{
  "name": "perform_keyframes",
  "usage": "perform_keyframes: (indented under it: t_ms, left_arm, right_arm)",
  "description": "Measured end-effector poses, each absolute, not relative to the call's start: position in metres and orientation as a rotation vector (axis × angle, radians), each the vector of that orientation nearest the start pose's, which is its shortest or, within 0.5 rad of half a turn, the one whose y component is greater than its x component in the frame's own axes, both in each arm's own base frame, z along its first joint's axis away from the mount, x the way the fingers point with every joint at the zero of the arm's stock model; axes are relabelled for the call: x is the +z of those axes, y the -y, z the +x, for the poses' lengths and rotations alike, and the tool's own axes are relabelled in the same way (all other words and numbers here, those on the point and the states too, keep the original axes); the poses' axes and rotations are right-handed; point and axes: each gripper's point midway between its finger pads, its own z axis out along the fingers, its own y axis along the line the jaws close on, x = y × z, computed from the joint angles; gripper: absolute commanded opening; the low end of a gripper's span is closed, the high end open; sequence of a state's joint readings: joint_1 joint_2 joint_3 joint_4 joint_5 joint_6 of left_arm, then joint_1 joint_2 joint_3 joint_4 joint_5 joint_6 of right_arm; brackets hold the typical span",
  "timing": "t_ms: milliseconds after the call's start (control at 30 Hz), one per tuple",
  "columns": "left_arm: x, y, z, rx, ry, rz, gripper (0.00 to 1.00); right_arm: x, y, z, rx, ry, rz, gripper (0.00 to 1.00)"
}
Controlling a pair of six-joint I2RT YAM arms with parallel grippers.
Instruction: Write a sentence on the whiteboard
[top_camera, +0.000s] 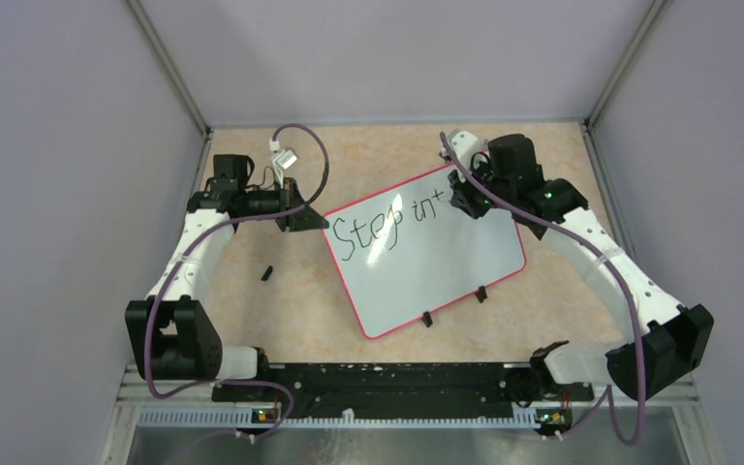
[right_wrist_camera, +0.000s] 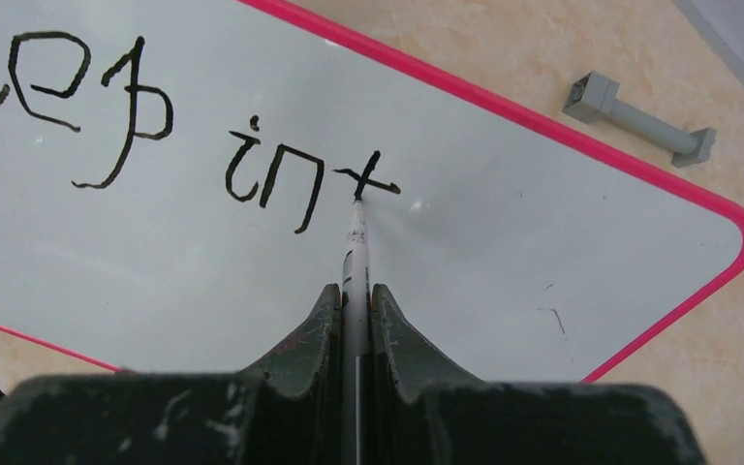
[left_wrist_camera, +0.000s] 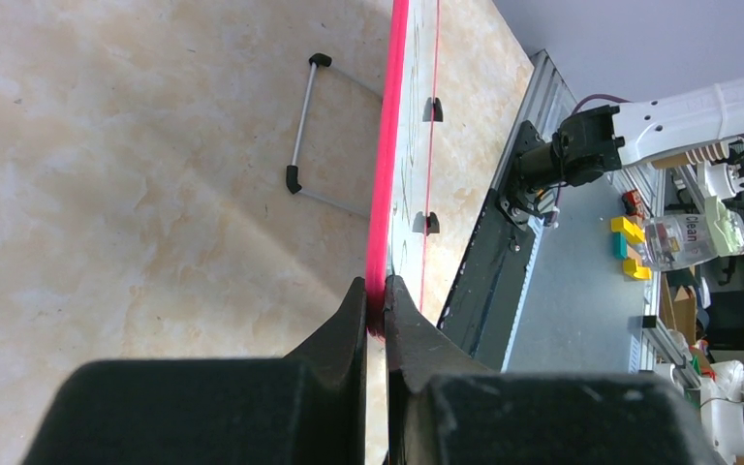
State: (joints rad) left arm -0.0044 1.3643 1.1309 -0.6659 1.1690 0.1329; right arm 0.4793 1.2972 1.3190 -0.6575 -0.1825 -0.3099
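Pinching a marker (right_wrist_camera: 355, 232) tight between its fingers, the right hand (right_wrist_camera: 354, 291) presses the tip on the "t" of the sentence (top_camera: 387, 229), "Step int", near the far edge of the whiteboard (top_camera: 446, 276). The left hand (left_wrist_camera: 375, 291) clamps the board's pink rim (left_wrist_camera: 387, 145) at its left corner. Both arms bend inward over the tabletop (top_camera: 252, 320).

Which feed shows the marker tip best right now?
Right wrist view: the thin white marker, clamped in the right pincer, touches its tip to the last black handwritten letter on the pink-rimmed whiteboard. The top view hides it behind the right arm; the left wrist view shows only the board's rim.
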Motion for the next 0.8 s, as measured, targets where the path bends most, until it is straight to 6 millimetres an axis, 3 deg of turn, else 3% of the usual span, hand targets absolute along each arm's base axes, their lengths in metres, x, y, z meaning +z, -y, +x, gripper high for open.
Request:
perform_keyframes:
  t_ms: [800]
  left_arm:
    - [0.232, 0.160, 0.277, -1.333, -2.044, 0.620, 0.00]
  right_arm:
    - [0.236, -0.178, 0.302, 0.285, -2.052, -0.973, 0.00]
